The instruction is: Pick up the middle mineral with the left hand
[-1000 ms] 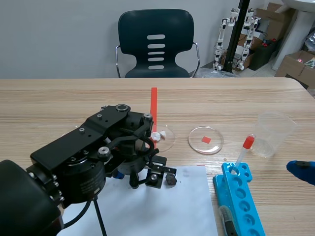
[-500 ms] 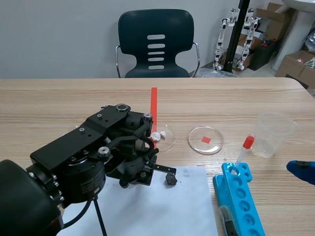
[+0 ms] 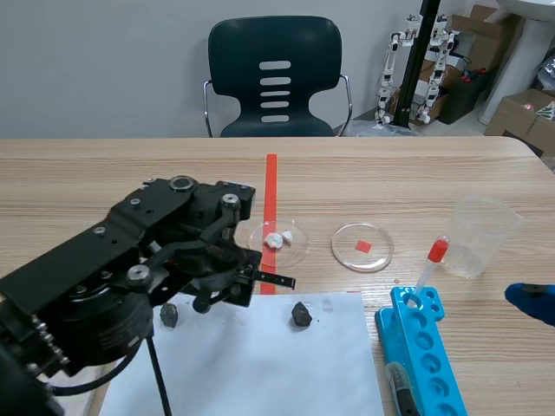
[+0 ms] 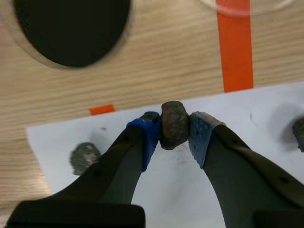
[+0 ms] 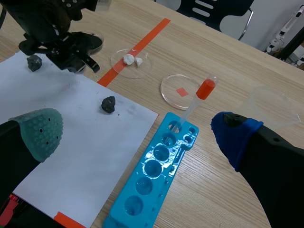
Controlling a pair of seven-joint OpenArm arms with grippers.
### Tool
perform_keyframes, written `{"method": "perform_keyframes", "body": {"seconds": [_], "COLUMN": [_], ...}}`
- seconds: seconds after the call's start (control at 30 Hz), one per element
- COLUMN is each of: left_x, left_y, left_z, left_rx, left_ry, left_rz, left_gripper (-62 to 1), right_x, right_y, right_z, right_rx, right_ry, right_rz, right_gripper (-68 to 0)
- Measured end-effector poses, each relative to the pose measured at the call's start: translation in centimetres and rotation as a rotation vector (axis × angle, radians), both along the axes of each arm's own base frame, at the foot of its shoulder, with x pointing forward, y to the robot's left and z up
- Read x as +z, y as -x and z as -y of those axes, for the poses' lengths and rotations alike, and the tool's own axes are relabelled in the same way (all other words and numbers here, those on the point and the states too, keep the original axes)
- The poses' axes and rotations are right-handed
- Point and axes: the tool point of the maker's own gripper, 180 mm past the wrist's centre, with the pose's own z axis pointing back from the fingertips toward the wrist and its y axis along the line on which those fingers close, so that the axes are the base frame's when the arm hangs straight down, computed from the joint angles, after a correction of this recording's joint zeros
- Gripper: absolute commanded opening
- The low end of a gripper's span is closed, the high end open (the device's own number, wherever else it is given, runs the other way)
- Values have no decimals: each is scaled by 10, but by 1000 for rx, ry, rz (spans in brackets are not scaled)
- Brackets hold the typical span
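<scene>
Left gripper point(image 4: 175, 129): closed on the middle mineral point(image 4: 173, 124). The two blue dotted pads point(image 4: 150, 137) press against opposite sides of the dark grey-brown stone. In the left wrist view the stone sits between the fingertips, over the far edge of the white paper sheet point(image 4: 228, 109). Whether the stone touches the sheet cannot be determined.

Left arm point(image 3: 130, 269): enters from the lower left of the scene view and occupies the left centre of the frame. Its body hides the held stone in that view.

Remaining minerals: the left mineral point(image 3: 169, 315) lies on the sheet at lower left of centre in the scene view. The right mineral point(image 3: 301, 314) lies on the sheet just below centre. Both lie apart from the gripper.

Right gripper point(image 5: 137, 135): open, fingers spread wide, nothing between them. In the scene view only its blue tip shows at the right edge, low.

Other items, scene view:
- Petri dish with white fragments point(image 3: 295, 247), centre, across the orange tape line point(image 3: 270, 182).
- Petri dish with a red square point(image 3: 362, 246), right of centre.
- Blue tube rack point(image 3: 425, 347), lower right, holding one tilted red-capped tube point(image 3: 431, 269) at its far end.
- Clear plastic cup point(image 3: 482, 236), right side, upright.
- Dark chair point(image 3: 276, 78), top centre, behind the table point(image 3: 104, 173).
</scene>
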Motion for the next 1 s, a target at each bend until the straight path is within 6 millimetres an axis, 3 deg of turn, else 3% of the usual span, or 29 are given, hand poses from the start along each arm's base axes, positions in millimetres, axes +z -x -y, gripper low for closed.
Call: {"method": "perform_keyframes", "body": {"seconds": [0.33,0.53,0.73,1.0], "left_x": [83,117,146,165], "left_y": [-11,2,25,69], "left_z": [-32,-54,-36,-13], "left_rx": [-4,-52,-268,-479], "left_ry": [83,102,183,320], "left_rz": [427,598,747,818], "left_gripper": [-539,-539,-539,-539], "right_x": [0,0,0,0], "right_y": [0,0,0,0], "right_z": [0,0,0,0], "right_rx": [1,0,0,1], "right_ry": [0,0,0,0], "right_rz": [0,0,0,0], "right_gripper": [4,4,4,4]}}
